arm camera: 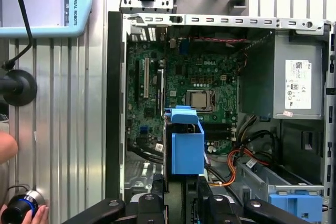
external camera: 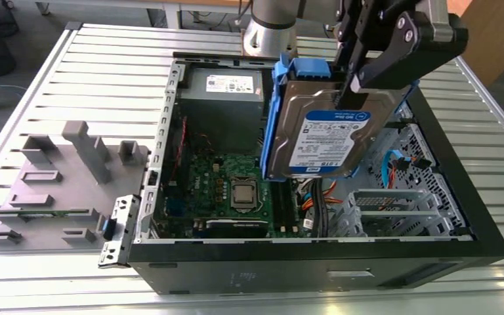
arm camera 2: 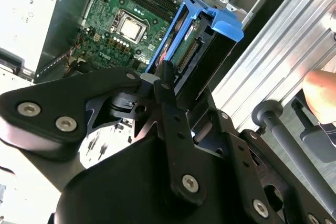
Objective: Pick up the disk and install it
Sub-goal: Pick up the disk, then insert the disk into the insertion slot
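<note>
Starting from the exterior view's left: well off to that side of the jaws you've got a grey moulded plastic fixture tray [external camera: 55,187] with upright blocks. It sits on the ribbed aluminium slat table [external camera: 103,65]. Closer in is the open black tower computer case [external camera: 322,269], lying on its side. Inside it, the big grey metal power-supply box with a white sticker [external camera: 224,88] sits lower than the jaws on that same side. The green motherboard with its square silver processor [external camera: 234,177] lies on the case floor below them.

Now the main bit: your black two-finger gripper [external camera: 353,98] is clamped on the disk [external camera: 327,147], the flat silver-metal hard drive with the white-and-blue label and blue plastic carrier frame. The jaws pinch its upper end, so it hangs upright from them over the case opening, not yet in a bay.

Down to the exterior view's right of the jaws is the perforated silver metal drive cage [external camera: 396,207]. There's a thin light-blue cable [external camera: 396,161] above the cage and orange-and-black wires [external camera: 317,197] beside it. In the first wrist view a bare blue plastic bracket [arm camera: 294,205] sits in the case, apart from the disk. In the second wrist view a person's hand [arm camera 2: 321,95] is out over the table, well clear of the jaws.
</note>
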You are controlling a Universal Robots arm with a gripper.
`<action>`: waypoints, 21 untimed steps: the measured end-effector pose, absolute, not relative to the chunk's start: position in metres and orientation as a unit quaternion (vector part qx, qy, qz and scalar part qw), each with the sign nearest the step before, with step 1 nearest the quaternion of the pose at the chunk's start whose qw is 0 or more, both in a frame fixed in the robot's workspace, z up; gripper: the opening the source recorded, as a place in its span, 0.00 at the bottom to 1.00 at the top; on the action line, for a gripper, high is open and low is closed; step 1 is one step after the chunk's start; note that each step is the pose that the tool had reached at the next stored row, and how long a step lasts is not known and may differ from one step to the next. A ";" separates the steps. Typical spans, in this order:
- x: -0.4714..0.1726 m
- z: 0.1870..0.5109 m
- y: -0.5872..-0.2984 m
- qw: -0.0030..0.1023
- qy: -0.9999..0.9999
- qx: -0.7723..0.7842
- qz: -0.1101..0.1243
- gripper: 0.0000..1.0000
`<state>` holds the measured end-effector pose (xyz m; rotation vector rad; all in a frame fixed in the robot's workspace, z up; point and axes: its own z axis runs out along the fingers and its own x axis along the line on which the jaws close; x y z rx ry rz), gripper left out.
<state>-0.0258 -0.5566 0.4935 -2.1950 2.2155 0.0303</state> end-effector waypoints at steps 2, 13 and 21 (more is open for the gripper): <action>-0.026 0.493 -0.560 0.011 0.710 -0.704 0.010 0.35; -0.025 0.490 -0.571 0.011 0.710 -0.704 0.010 0.35; -0.008 0.488 -0.571 0.011 0.710 -0.704 0.010 0.35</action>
